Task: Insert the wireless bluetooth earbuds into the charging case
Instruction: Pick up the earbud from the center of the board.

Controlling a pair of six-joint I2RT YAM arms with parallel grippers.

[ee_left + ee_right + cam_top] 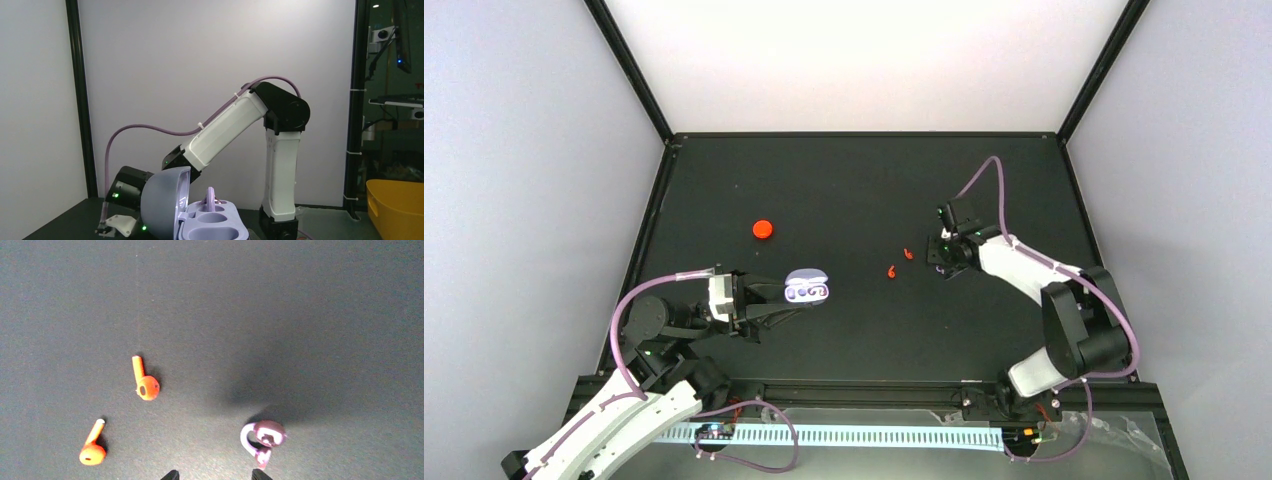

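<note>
- Right wrist view: the right gripper (215, 476) hangs above the table (310, 315), its two fingertips apart and holding nothing.
- Just beyond one fingertip lies a loose purple earbud (262, 437) on its side, its hook curled beside the body.
- Farther out rest one red-orange earbud (145, 385) and a second red-orange earbud (92, 451), apart from each other, stems pointing away.
- Handling, as a judgement: each bud looks light, rigid and smooth, apt to skid or flip under a pad; pinching across the rounded body seems safer than taking the thin hook or stem.
- Top external view: the left gripper (759, 303) appears clamped on the purple charging case (807, 289), well to the left of the loose buds.
- Left wrist view: its lid stands open; a seated purple earbud (210, 196) fills one well.
- A closed red-orange case (763, 229) sits farther back on the left.
</note>
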